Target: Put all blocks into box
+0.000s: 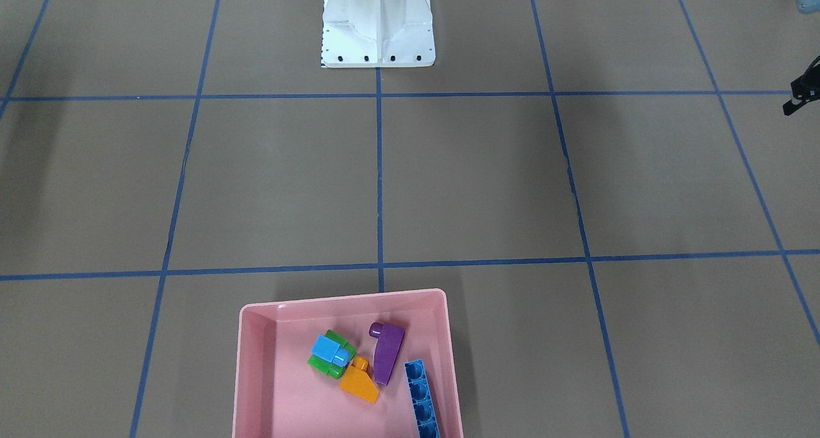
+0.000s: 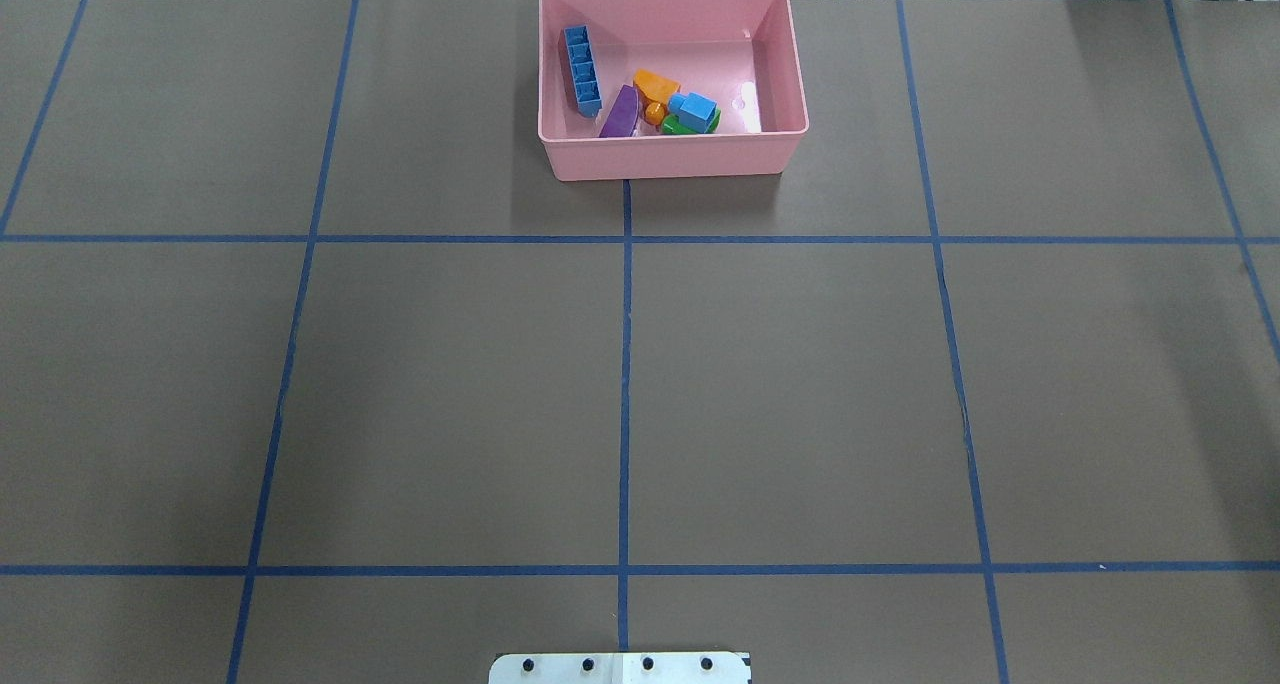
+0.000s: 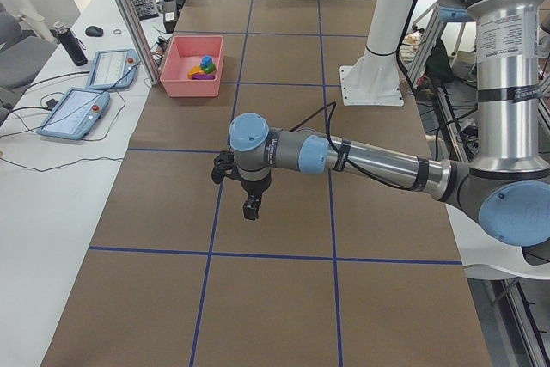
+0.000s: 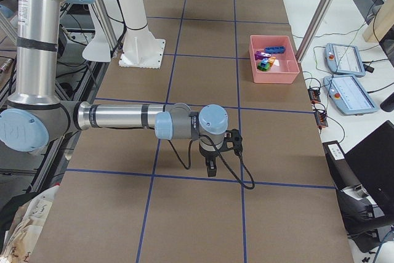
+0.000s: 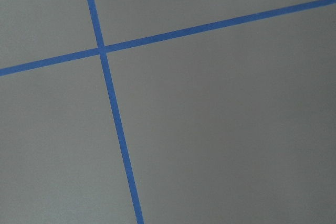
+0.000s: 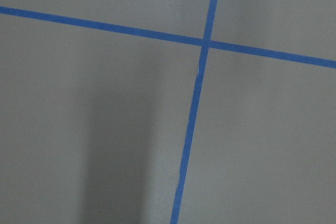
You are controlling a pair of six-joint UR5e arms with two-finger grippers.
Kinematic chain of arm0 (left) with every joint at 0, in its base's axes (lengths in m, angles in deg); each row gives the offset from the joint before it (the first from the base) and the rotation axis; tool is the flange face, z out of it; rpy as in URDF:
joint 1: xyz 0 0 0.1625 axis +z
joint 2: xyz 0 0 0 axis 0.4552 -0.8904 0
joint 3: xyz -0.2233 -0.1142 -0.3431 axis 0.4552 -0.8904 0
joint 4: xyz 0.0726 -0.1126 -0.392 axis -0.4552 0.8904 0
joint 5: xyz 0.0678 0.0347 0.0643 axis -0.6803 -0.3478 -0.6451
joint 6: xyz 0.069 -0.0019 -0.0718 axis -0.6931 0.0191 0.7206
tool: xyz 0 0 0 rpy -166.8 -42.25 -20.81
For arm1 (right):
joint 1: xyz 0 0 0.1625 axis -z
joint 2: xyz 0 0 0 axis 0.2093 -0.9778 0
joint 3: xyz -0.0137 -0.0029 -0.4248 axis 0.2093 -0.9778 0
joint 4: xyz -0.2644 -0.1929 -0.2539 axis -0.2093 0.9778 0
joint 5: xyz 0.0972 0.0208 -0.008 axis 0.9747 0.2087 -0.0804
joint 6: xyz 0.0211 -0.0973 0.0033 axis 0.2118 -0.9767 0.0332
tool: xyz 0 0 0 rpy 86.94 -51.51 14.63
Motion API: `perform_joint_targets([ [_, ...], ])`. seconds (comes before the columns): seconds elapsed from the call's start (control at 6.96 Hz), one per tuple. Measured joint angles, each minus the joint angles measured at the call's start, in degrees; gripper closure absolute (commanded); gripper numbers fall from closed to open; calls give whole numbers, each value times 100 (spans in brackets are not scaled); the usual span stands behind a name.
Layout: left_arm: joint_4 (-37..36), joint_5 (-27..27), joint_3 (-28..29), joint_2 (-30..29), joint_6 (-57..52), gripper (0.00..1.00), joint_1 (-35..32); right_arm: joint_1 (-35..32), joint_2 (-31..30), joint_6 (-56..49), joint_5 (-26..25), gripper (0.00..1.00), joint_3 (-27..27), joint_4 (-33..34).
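Note:
The pink box (image 1: 256, 374) stands at the table's far edge from the robot; it also shows in the overhead view (image 2: 670, 159). In it lie the long blue block (image 1: 423, 399), the purple sloped block (image 1: 388, 355), the orange sloped block (image 1: 360, 385) and the light-blue block (image 1: 329, 349) on top of the green block (image 1: 318, 364). My left gripper (image 3: 250, 209) hangs over bare table, far from the box. My right gripper (image 4: 210, 167) hangs over bare table at the other end. I cannot tell whether either is open or shut. Both wrist views show only table.
The white robot base (image 1: 378, 22) stands at the near middle edge of the table. Blue tape lines (image 2: 625, 364) divide the brown table into squares. Tablets and cables (image 3: 90, 92) lie on the side bench beyond the box.

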Motion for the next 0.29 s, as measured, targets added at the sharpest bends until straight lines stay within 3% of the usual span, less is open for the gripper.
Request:
perform_joint_targets([
  [0.29, -2, -37, 2, -4, 4, 0, 3, 5, 27, 36, 0, 0, -9, 1],
])
